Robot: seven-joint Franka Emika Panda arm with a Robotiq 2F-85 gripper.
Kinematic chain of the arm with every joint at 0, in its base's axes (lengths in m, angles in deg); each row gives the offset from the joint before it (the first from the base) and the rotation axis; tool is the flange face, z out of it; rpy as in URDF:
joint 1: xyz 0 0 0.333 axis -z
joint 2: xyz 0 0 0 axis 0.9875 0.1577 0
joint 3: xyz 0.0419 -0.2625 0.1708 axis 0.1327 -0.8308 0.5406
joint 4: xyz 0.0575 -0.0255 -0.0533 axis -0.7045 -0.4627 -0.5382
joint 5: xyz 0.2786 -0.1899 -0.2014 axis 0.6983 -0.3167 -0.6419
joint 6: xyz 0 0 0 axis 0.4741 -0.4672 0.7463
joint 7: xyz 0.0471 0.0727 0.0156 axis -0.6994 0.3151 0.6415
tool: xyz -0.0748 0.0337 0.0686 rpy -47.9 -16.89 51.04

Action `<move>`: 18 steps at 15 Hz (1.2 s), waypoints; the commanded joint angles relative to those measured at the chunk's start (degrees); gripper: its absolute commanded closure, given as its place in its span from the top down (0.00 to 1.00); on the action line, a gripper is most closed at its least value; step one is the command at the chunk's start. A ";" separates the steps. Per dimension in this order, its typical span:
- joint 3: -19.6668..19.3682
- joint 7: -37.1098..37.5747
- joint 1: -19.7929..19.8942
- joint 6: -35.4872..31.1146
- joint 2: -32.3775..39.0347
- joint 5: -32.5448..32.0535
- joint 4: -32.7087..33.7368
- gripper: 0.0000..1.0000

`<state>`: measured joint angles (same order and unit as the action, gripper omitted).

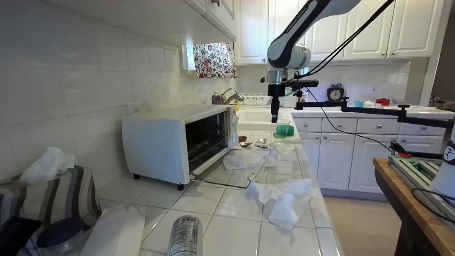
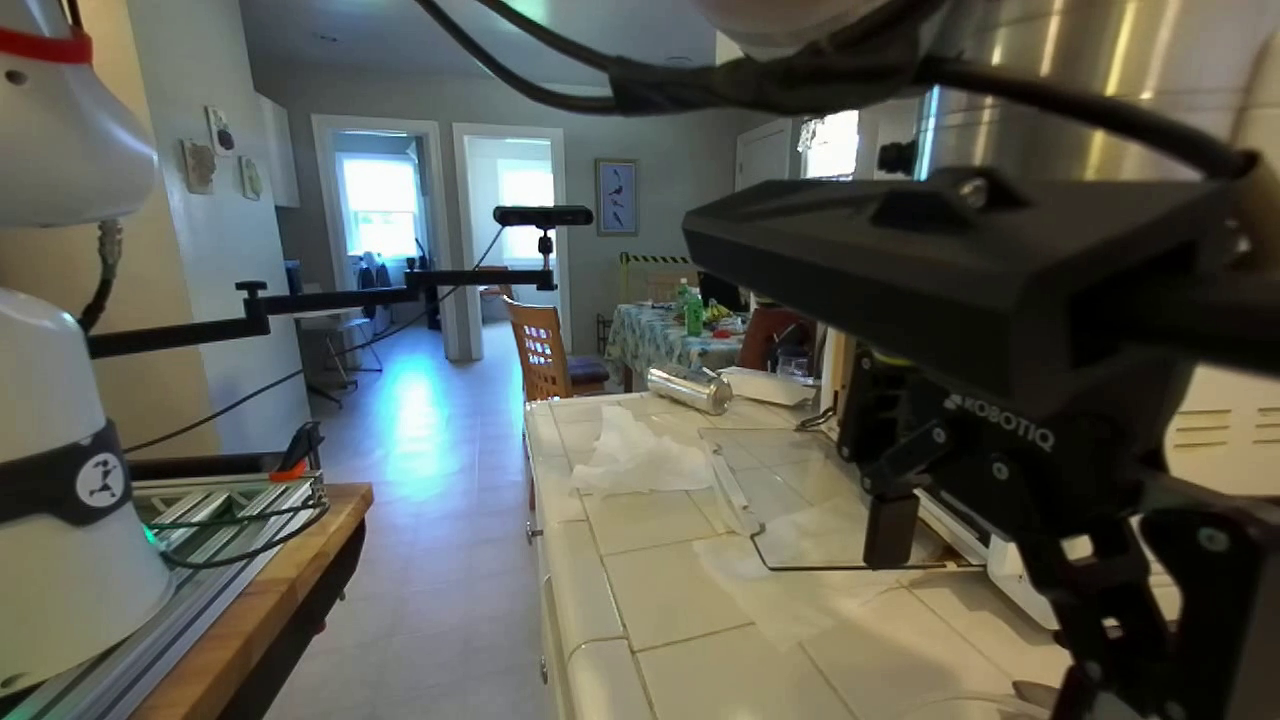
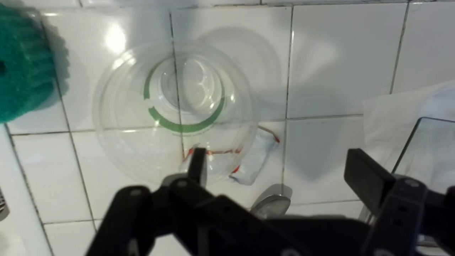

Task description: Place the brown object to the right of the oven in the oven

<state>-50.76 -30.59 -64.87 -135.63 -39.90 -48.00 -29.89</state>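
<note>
While the gripper (image 3: 279,167) stands with its fingers spread wide above the tiled counter (image 1: 234,229), the brown lump (image 1: 242,138) lies on that counter, just beside the knobbed end of the white oven (image 1: 153,142) and partly hidden by it in an exterior view. The oven's glass door (image 2: 790,490) is folded down. A spoon (image 1: 245,144) rests near the lump; nearer the counter's edge, a clear cup (image 1: 282,128) stands upright beside a green object (image 1: 291,131).

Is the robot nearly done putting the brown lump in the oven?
No. The oven is already open, its glass door down. Nothing's in hand: the open end effector hangs empty above the counter. Left to do: grab the brown lump beside the oven and put it inside.
</note>
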 commanded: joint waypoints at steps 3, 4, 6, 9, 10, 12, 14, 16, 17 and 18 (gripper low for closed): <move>1.72 1.69 0.90 1.05 2.75 -1.93 3.02 1.00; 1.70 1.80 0.93 1.23 2.79 -2.07 3.20 1.00; 1.71 1.68 1.12 1.24 3.20 -2.06 3.50 0.74; 1.69 1.77 1.23 1.23 3.35 -2.19 3.57 0.50; 1.68 1.79 1.29 1.26 3.43 -2.30 3.53 0.42; 1.60 2.08 1.36 1.30 3.54 -2.81 3.45 0.27; 1.56 2.59 1.43 1.40 3.63 -3.27 3.47 0.11; 1.55 3.07 1.45 1.43 3.66 -3.55 3.48 0.00; 1.56 3.31 1.46 1.47 3.66 -3.73 3.50 0.00; 1.58 3.55 1.47 1.50 3.67 -3.90 3.51 0.00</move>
<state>-49.83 -29.12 -64.22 -135.37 -37.05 -50.06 -27.82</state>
